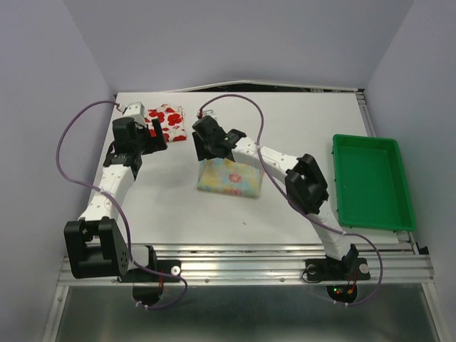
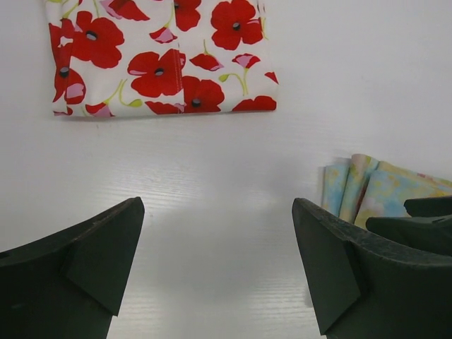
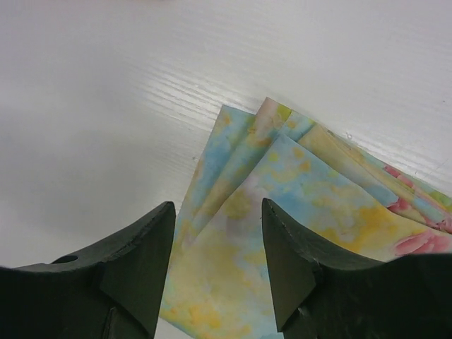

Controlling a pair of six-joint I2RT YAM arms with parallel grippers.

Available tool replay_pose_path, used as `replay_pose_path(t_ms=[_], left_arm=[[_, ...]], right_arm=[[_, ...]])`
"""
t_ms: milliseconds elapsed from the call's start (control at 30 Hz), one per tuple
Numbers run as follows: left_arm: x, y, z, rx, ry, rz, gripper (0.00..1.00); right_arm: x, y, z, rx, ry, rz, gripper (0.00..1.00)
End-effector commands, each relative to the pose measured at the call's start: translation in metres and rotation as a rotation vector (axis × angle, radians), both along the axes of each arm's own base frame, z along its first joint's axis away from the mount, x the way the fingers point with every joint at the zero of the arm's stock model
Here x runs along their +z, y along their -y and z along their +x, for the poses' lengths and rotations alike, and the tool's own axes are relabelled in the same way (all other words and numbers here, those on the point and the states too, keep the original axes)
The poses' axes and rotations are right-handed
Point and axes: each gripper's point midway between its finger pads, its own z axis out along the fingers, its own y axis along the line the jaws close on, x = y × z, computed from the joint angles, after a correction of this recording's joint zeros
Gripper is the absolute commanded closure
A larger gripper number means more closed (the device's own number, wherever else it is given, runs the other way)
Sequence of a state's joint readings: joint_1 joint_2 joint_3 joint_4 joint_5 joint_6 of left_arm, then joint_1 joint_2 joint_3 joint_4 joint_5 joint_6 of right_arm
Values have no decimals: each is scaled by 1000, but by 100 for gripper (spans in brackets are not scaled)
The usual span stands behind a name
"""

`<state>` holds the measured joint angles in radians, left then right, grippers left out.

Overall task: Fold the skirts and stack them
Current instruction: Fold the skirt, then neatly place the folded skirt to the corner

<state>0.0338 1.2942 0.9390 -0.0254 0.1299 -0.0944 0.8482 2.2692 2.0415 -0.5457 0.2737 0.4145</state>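
Observation:
The white skirt with red flowers [image 1: 167, 121] lies folded at the far left of the table; it also shows in the left wrist view [image 2: 162, 56]. My left gripper [image 1: 153, 134] is open and empty over bare table just near of it [image 2: 219, 233]. The pale yellow pastel skirt [image 1: 231, 178] lies folded at the table's middle. My right gripper [image 1: 208, 146] is at its far left corner, jaws open, with the layered cloth corner [image 3: 296, 176] showing between and below the fingers [image 3: 217, 240]. The pastel skirt's edge also shows in the left wrist view [image 2: 367, 187].
A green plastic tray [image 1: 336, 178] stands at the right side of the table. The right arm's fingers [image 2: 424, 219] show at the right edge of the left wrist view. Purple cables loop off both arms. Walls close in the table's left, back and right.

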Motion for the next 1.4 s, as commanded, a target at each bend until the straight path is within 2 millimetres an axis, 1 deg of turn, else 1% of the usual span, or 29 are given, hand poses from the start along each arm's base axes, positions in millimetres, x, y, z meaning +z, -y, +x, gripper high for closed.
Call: replay_pose_path(t_ms=[0,33,67,100,133,300,400,467,500,533,667,733,833,867,967,1000,1100,1167,1200,1233,1333,1367], left_arm=[[11,-11,-4,56,40,2,1],[10,-10,-5,54,40,0,1],[14,-11,-2,54,61,-2,1],[12,-9,-2,46,60,-8,1],[11,-9,-2,45,60,-9,1],[8,-4,-5,25,55,-25,1],[5,-3,-7,17,55,-29,1],[3,-1,-8,13,54,-31,1],[4,-1,-8,11,58,-34,1],[3,-1,-9,10,58,-35,1],[4,1,-9,2,63,-44,1],[3,1,-8,2,61,-48,1],[3,3,-7,-2,61,-53,1],[3,2,-7,-1,61,-51,1],[2,1,-9,3,57,-48,1],[2,0,-9,6,57,-45,1],[2,-2,-10,9,57,-38,1],[2,-2,-11,8,59,-37,1],[1,-1,-12,3,57,-40,2],[0,0,-12,-2,56,-39,1],[-4,5,-14,-32,46,-49,1],[-7,11,-15,-65,35,-59,2]], right_arm=[[-3,11,14,-106,80,-98,42],[-11,10,15,-103,72,-105,41],[-14,8,15,-101,69,-105,41],[-14,0,12,-86,64,-90,40],[-19,-1,12,-83,58,-92,40],[-39,-3,12,-82,33,-109,39],[-43,-4,11,-82,23,-109,38],[-37,-5,12,-78,31,-104,35],[-32,-6,13,-78,38,-97,32],[-21,-9,10,-73,55,-88,31],[5,-11,9,-75,99,-60,31],[9,-19,1,-62,113,-61,31],[-6,-17,4,-74,109,-94,33],[-17,-17,4,-73,98,-110,33],[-34,-19,5,-73,82,-127,33],[-46,-18,5,-74,69,-142,33],[-68,-14,6,-89,59,-185,34],[-77,-14,5,-88,47,-192,34],[-82,-10,8,-94,36,-195,35],[-92,-11,4,-84,14,-195,37],[-109,-10,0,-71,-43,-184,49],[-114,-7,0,-79,-62,-180,59]])
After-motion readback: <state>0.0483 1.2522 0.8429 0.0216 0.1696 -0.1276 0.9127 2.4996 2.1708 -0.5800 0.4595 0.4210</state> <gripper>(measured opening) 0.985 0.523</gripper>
